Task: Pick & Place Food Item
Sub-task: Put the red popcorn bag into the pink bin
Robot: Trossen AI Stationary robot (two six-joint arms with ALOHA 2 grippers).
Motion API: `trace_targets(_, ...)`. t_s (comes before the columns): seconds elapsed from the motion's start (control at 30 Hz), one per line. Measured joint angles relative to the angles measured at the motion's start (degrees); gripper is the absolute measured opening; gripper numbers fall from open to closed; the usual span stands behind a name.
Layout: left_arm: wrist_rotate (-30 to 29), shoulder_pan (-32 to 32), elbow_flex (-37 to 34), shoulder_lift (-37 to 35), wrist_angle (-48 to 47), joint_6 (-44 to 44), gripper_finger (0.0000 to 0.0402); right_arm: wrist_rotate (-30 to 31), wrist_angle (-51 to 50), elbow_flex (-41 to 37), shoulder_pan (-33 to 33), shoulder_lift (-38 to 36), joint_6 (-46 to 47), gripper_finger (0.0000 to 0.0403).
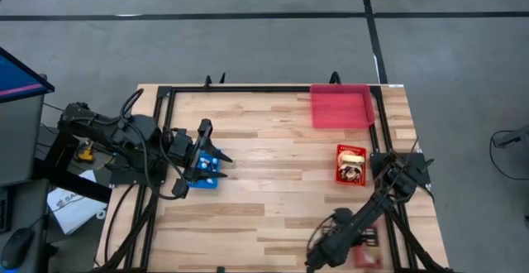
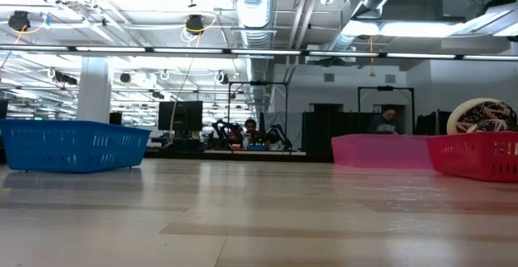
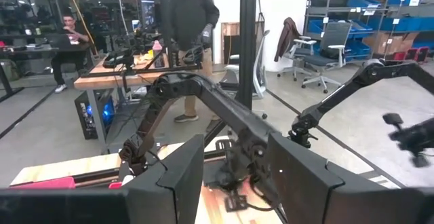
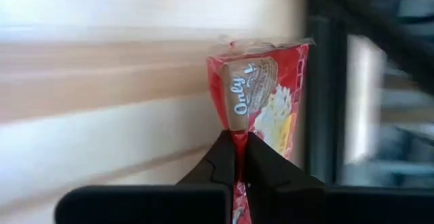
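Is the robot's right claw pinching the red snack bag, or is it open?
Pinching. The right claw is shut on the red snack bag; the wrist view shows both fingers squeezing its edge.

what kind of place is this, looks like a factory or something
Probably a robotics lab or workshop in an industrial hall. Bare ducts run across the ceiling, more robot arms stand on a far bench, and people work at desks in the background.

This is an open industrial robotics lab: exposed ceiling ducts (image 2: pixel 259 8), strip lights, other robot arms (image 2: pixel 275 133) on distant workbenches, office chairs (image 3: pixel 325 54), shelving with blue bins (image 3: pixel 380 20), and a concrete floor (image 1: pixel 248 50).
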Motion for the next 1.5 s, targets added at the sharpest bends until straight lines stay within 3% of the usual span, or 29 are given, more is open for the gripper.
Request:
trace_targets(0.17, -1.16, 0.00, 0.00, 0.02, 0.00, 0.00, 0.0158, 18.89, 0.56, 12.33, -3.68, -0.62, -3.15, 0.0003)
trace_targets(0.3, -2.39, 0.00, 0.00, 0.02, -0.06, 0.00, 0.0158, 39.19, 0.52, 20.60, -7.33, -0.79, -7.88, 0.0002)
trace_targets(0.43, -3.41, 0.00, 0.00, 0.02, -1.05, -0.02, 0.0158, 51.90, 1.39, 26.53, -13.57, -0.88, -22.19, 0.0001)
trace_targets(0.53, -3.50, -0.02, 0.00, 0.02, -1.36, -0.17, 0.0158, 56.16, 3.46, 29.11, -19.82, -0.88, -39.30, 0.0001)
trace_targets(0.77, -5.43, -0.13, 0.00, -3.20, -7.08, -0.08, 0.0158, 57.70, 6.80, 33.63, -35.40, -1.16, -75.98, 0.0001)
trace_targets(1.03, -15.49, -3.25, 0.11, -15.23, -20.51, -2.42, 0.0158, 57.43, 13.07, 28.23, -46.72, -10.38, -93.44, 0.0000)
trace_targets(1.2, -19.03, -5.56, 0.09, -19.38, -26.53, -3.48, 0.0158, 54.64, 28.77, 12.46, -54.14, -22.88, -98.14, 0.0000)
trace_targets(1.4, -23.77, -5.62, 0.07, -20.35, -28.22, -1.83, 0.0158, 40.44, 58.27, -15.66, -63.52, -41.31, -102.76, 0.0000)
trace_targets(1.5, -28.04, -5.60, 0.07, -20.13, -28.21, -1.29, 0.0158, 37.92, 66.51, -26.84, -67.89, -49.46, -103.91, 0.0000)
